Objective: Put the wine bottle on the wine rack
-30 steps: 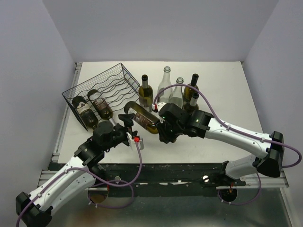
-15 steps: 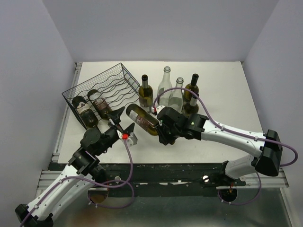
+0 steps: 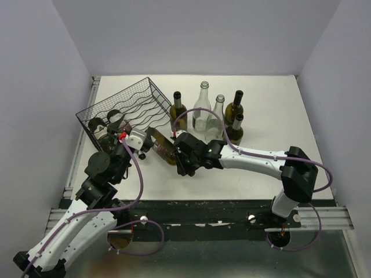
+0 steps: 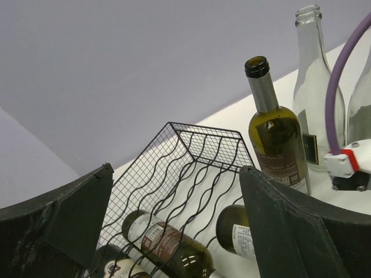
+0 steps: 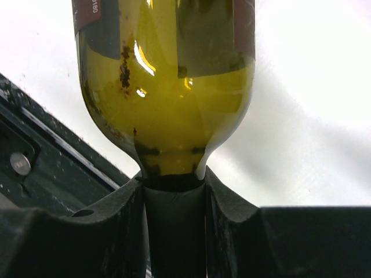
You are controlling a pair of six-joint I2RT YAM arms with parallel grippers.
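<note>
Honestly, nothing here is properly readable. The olive-green glass wine bottle [image 5: 168, 104] has a dark label [image 5: 93, 14] with a scrap of white print at its corner, maybe digits, but it's cropped and sideways. The paper labels on the upright dark-green glass bottle [image 4: 279, 145] and the green bottle [image 4: 174, 249] lying in the black wire rack [image 4: 214, 147] are just blurry small print.

The wine bottle [image 3: 162, 147] is yellow-green glass with a dark label. It is off the white surface [image 3: 261, 168], lying almost flat. The right end effector [image 3: 181, 161] is closed tight on its thin neck. Its fat bottom end points at the wine rack [image 3: 124, 107] and is just beside the rack's front right corner. The wine rack is black thin wire with wavy rows. It sits at the far left of the surface. Two other bottles [image 3: 99, 128] lie in it.
</note>
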